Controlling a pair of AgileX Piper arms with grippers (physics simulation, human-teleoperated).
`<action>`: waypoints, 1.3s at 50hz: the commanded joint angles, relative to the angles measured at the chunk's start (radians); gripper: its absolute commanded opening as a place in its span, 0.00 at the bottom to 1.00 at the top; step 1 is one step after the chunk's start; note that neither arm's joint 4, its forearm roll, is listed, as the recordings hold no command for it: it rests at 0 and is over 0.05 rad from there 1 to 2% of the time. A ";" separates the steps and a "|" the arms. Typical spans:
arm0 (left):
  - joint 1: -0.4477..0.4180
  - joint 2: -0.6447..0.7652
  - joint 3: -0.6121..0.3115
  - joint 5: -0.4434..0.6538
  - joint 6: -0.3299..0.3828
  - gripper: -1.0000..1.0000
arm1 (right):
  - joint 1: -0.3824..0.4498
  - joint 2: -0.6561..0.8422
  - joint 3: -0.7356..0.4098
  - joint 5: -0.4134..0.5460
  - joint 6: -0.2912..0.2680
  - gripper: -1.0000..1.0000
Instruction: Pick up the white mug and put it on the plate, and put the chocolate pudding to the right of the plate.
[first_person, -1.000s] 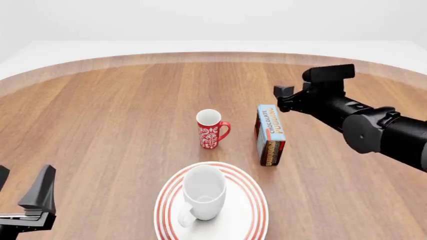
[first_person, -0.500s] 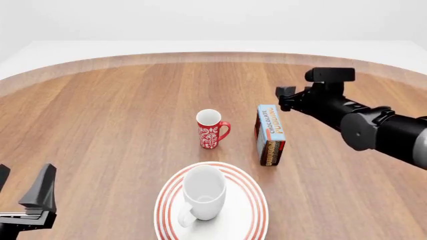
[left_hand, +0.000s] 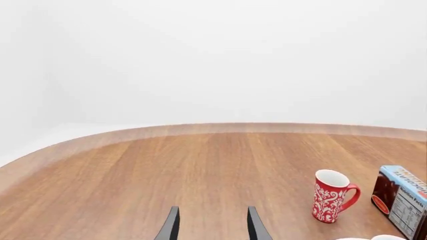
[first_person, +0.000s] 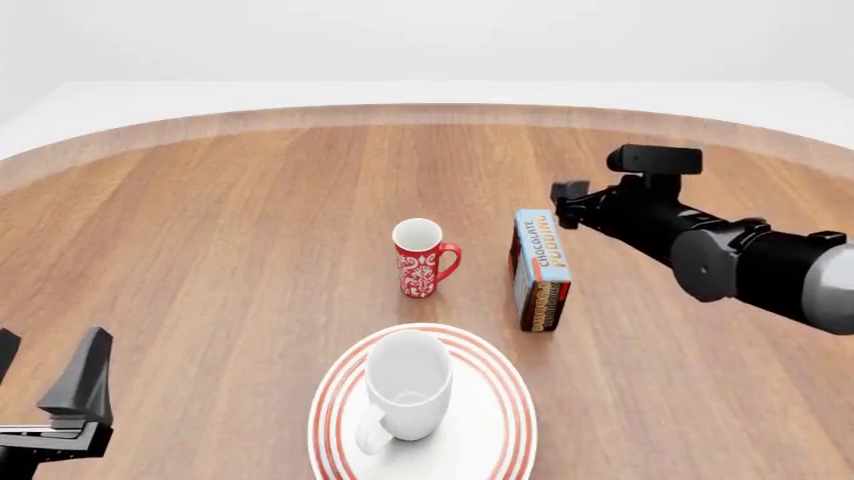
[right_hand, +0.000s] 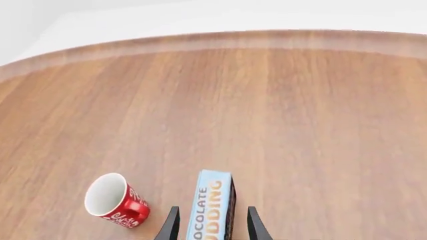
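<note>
Wide wooden desk (first_person: 214, 230) with a curved far rim, bare across its whole left half and behind the objects. One plate (first_person: 505, 400) lay at the near edge of the front view, cut off by the frame, red-ringed, with the one white mug (first_person: 407, 385) inside it, upright, mouth open, nothing seen in it, handle toward the near left. Two mugs in all: beyond the plate, apart from it, stood a red mug (first_person: 422, 257), upright and apparently hollow, handle to the right. One chocolate pudding (first_person: 539, 268) carton stood on a long edge to the right of the red mug, near it but not touching, beyond and right of the plate's rim, blue lettered face upward.

Right tool (right_hand: 210, 227) hung over the carton's far end, prongs parted and straddling the box on both sides in the right wrist view; contact could not be told. Left tool (left_hand: 211, 226) sat low at the near left corner, well apart from everything, prongs spread with nothing between them.
</note>
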 joint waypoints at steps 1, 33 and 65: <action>-0.001 -0.003 0.000 0.003 0.000 1.00 | 0.002 0.031 -0.003 -0.011 0.006 1.00; -0.003 -0.048 0.000 0.047 -0.003 1.00 | 0.014 0.097 -0.016 -0.028 -0.009 1.00; -0.005 -0.004 0.000 0.002 -0.004 1.00 | 0.034 0.139 -0.002 -0.058 -0.049 1.00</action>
